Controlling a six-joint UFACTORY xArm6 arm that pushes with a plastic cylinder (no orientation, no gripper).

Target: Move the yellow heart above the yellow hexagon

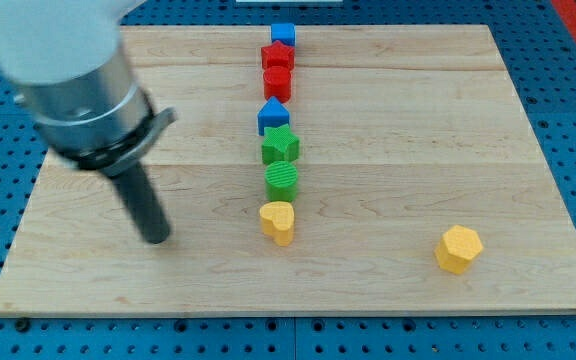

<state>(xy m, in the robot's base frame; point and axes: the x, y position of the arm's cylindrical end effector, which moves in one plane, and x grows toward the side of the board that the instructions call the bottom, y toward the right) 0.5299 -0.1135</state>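
Eight blocks sit on the wooden board [448, 110], two of each colour. The yellow pair is a yellow heart [278, 221] at the lower centre of the frame and a yellow hexagon [459, 249] at the lower right. The green pair is a green star [280, 146] and a green round block [282, 180] just below it. The blue pair is a blue cube [284, 35] at the top centre and a blue house-shaped block [273, 116] further down. The red pair is a red star [278, 56] and a red block [277, 83] whose shape is unclear. One dark rod stands at the frame's left, with one tip, my tip [156, 239].
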